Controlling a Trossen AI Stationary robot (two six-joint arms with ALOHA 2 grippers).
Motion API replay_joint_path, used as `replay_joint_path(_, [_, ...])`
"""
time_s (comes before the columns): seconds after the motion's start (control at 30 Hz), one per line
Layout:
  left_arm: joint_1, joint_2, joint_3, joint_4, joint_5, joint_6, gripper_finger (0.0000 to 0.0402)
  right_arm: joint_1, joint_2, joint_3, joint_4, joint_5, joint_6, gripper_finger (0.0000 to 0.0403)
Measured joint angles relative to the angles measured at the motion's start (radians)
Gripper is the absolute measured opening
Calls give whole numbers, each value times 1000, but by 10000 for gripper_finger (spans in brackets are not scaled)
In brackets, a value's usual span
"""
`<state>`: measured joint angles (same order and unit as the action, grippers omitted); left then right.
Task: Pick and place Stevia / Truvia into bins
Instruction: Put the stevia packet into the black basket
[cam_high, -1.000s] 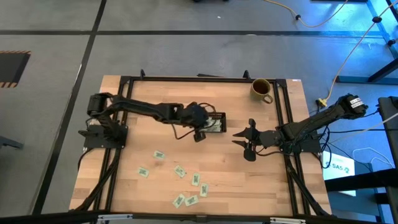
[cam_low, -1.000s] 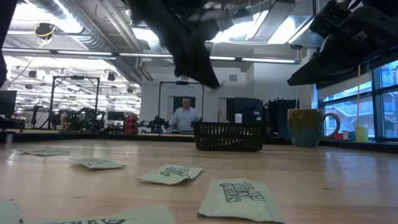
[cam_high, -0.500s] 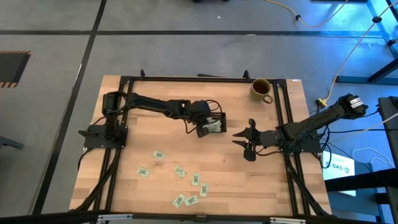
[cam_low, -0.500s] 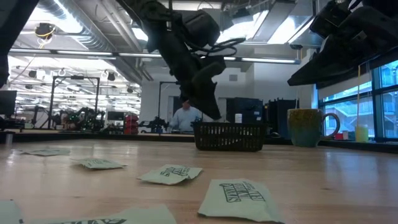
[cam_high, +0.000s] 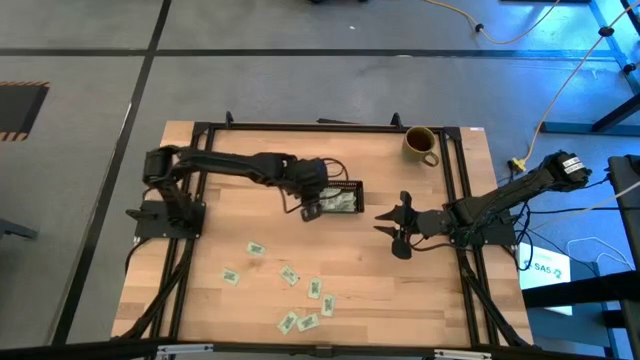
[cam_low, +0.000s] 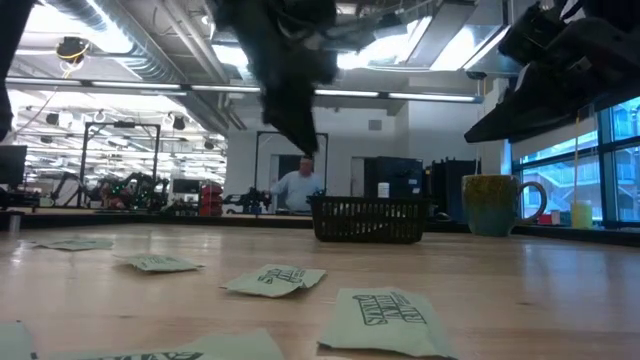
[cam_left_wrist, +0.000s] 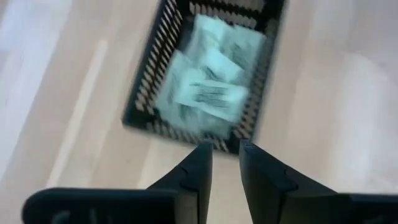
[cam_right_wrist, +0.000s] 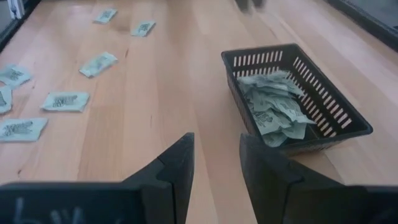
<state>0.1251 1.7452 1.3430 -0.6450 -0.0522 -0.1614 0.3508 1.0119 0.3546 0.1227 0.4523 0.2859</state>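
Observation:
The black bin (cam_high: 342, 200) stands on the table's far middle, with a heap of pale green Stevia packets (cam_right_wrist: 273, 106) in it. Several more packets (cam_high: 290, 275) lie flat on the wood toward the near edge. My left gripper (cam_left_wrist: 225, 158) hovers just left of the bin's left end (cam_left_wrist: 186, 127), pointing steeply down. It is open, with nothing between its fingers. My right gripper (cam_high: 381, 223) waits open above the table to the right of the bin, facing it.
An olive-yellow mug (cam_high: 421, 144) stands at the far right corner. Black frame rails (cam_high: 455, 180) run along the table's sides. Bare wood lies between the bin and the loose packets. A person (cam_low: 297, 188) shows far off in the room behind.
My left gripper dipped toward the bin's left end. It then rose and drew back toward the table's left, stopping just outside the bin. My right arm has kept still.

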Motion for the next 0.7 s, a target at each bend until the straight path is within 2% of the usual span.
replay_joint_path(0.17, [-85, -83, 0, -166, -61, -92, 75, 0, 7, 0, -5, 0, 0, 131])
replay_joint_path(0.4, [-264, -97, -10, -362, -139, -305, 75, 0, 9, 0, -1, 0, 0, 131])
replay_joint_path(0.7, [-455, -93, -185, -362, -145, -669, 73, 0, 9, 0, 0, 0, 2, 131])
